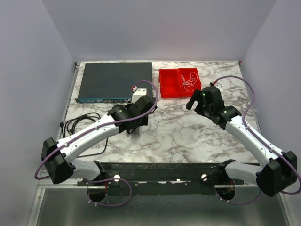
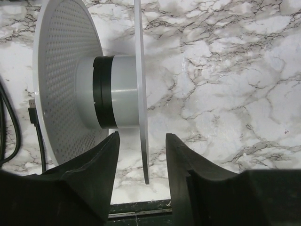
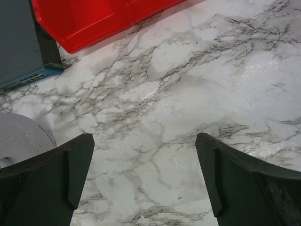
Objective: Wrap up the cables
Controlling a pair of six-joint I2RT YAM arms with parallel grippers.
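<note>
The cables lie as a small pale tangle in the right compartment of the red tray at the back of the table. A white spool with a perforated flange stands on edge on the marble. My left gripper straddles its thin right flange, with a gap on each side, so it is open and not gripping. From above, the spool sits at the left gripper. My right gripper is wide open over bare marble, just in front of the tray, with nothing between its fingers.
A flat dark grey box with a blue front edge lies at the back left, beside the tray. Black cords coil at the left edge, near the spool. A black plug lies just left of the spool.
</note>
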